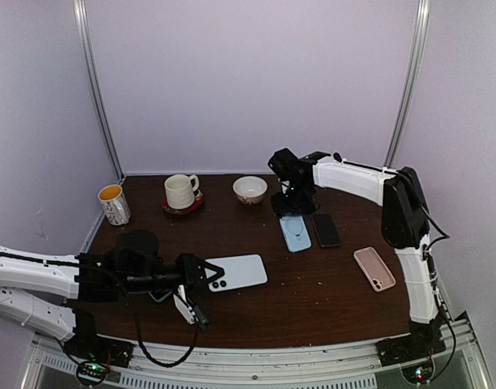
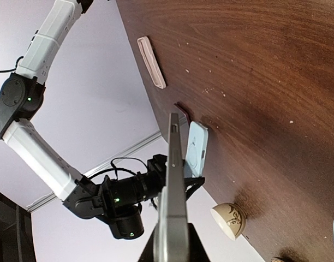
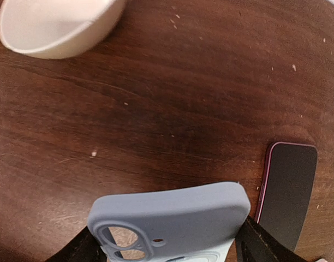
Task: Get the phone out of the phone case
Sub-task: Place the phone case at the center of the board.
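Apparently largely complete: right fingers (image 3: 265,243) clamp the empty-looking blue case (image 3: 172,213), dark phone (image 3: 290,185) lying just beside it; left fingers (image 1: 198,264) grip a white phone (image 1: 240,271).

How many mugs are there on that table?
2. A patterned mug stands at the far left. A cream mug sits on a red saucer just to its right. None seems hidden.

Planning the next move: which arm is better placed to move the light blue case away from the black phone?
Right. Its claw brackets the light blue case, fingers at both edges, beside the black phone. The left claw is far off, shut on the white phone.
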Robot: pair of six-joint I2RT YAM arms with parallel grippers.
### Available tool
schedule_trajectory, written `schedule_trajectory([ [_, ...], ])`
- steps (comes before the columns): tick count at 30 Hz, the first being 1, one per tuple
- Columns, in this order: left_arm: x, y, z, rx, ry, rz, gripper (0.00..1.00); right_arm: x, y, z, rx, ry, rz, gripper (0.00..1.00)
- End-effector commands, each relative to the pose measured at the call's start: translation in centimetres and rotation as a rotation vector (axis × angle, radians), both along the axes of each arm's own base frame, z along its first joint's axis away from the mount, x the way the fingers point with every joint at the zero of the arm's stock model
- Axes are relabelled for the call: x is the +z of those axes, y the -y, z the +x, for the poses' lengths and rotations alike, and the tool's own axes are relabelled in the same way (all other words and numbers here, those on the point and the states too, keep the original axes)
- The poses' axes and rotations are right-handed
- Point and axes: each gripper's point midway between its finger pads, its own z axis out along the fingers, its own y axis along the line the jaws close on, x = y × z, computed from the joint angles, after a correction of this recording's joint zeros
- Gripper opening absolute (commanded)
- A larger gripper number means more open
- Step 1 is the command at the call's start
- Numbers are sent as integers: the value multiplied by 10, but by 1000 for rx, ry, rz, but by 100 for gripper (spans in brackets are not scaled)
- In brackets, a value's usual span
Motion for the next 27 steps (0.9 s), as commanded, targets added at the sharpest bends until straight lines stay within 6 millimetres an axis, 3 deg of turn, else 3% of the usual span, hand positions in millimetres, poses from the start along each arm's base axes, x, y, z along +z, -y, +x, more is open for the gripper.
schedule_trajectory([
  [1,28,5,6,11,43,-84,0,-11,14,4,-123,-55,20,59],
  [6,25,5,6,11,41,-74,0,-20,18,12,-146,-65,25,63],
  [17,24,5,6,12,40,-70,0,-13,27,20,-159,-72,49,87],
  [20,24,5,6,11,41,-69,0,0,29,20,-151,-54,52,91],
  [24,23,4,6,12,39,-67,0,31,31,21,-119,0,66,99],
  [27,23,4,6,12,40,-67,0,59,27,17,-47,41,93,100],
])
